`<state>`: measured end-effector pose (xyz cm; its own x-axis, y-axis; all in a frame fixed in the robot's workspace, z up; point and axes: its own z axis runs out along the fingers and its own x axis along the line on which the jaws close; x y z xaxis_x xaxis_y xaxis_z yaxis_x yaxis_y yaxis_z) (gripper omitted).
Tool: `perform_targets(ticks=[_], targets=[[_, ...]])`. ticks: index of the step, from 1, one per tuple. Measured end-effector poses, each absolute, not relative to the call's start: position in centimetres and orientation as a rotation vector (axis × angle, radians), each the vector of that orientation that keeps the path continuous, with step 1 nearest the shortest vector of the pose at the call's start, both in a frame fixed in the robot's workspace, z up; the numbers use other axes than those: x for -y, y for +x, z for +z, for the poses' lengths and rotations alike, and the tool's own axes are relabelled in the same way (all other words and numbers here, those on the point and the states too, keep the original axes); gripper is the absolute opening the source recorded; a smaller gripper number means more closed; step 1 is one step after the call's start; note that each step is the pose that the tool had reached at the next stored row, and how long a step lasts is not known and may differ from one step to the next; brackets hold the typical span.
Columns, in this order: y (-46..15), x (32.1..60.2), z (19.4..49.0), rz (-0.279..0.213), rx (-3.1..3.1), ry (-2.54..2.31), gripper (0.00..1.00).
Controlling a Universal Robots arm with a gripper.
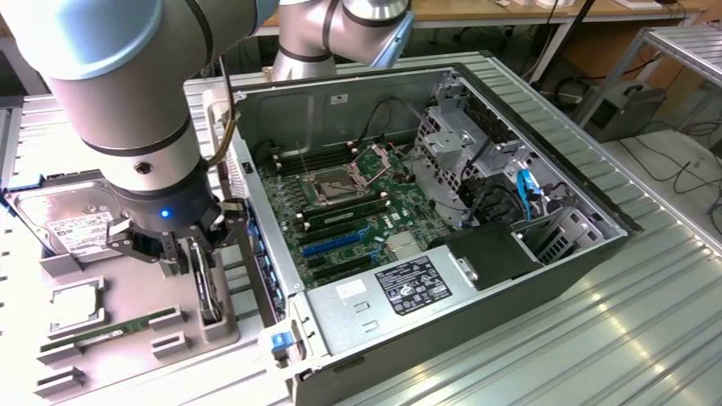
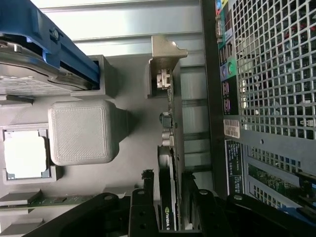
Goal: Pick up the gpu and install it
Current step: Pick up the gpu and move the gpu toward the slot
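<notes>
Jaws apart, the gripper (image 1: pixel 189 254) straddles the graphics card (image 1: pixel 203 292), stood on edge in a grey tray (image 1: pixel 130 294) beside the open computer case (image 1: pixel 338 106), apparently so it can be grasped from above.

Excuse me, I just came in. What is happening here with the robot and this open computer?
The robot arm's gripper hangs over the gpu, which stands on edge in a slot of the gray parts holder beside the open computer case. The jaws are open, one finger on each side of the card, so it is not gripped yet and not installed. The hard drive and the memory stick sit in the same holder.
</notes>
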<state>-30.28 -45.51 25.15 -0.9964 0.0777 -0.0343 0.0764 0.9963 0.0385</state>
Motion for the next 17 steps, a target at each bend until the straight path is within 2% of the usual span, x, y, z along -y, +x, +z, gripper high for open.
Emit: perform_targets(ticks=[17], targets=[[-30.64,45.08,24.24,0.078,-3.085,0.116,0.36]])
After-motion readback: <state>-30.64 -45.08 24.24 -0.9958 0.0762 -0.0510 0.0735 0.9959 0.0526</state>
